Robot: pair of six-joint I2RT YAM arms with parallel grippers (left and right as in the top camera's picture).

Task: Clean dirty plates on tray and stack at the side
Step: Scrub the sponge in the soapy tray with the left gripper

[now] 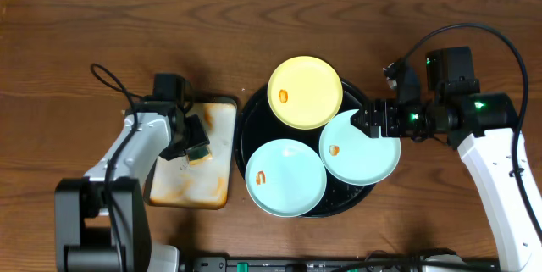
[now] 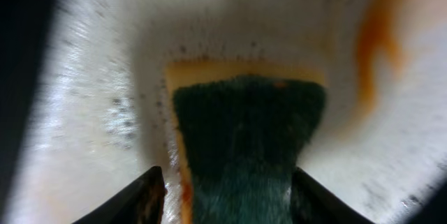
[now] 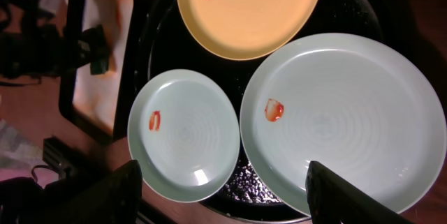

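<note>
Our left arm (image 1: 127,149) reaches forward, with the wrist bent so that the left gripper (image 1: 196,142) points down. In the wrist view its two dark fingers (image 2: 148,197) stand apart. That picture is blurred, but we can tell that they are closing on a green and yellow sponge between them. Our right arm (image 1: 500,170) bends inward, forearm roughly level. The right gripper (image 1: 367,123) points toward the left arm, its jaws spread wide and nothing between its fingers (image 3: 126,190).

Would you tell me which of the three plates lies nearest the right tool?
The pale blue plate on the tray's right side; the right tool hovers over its rim.
</note>
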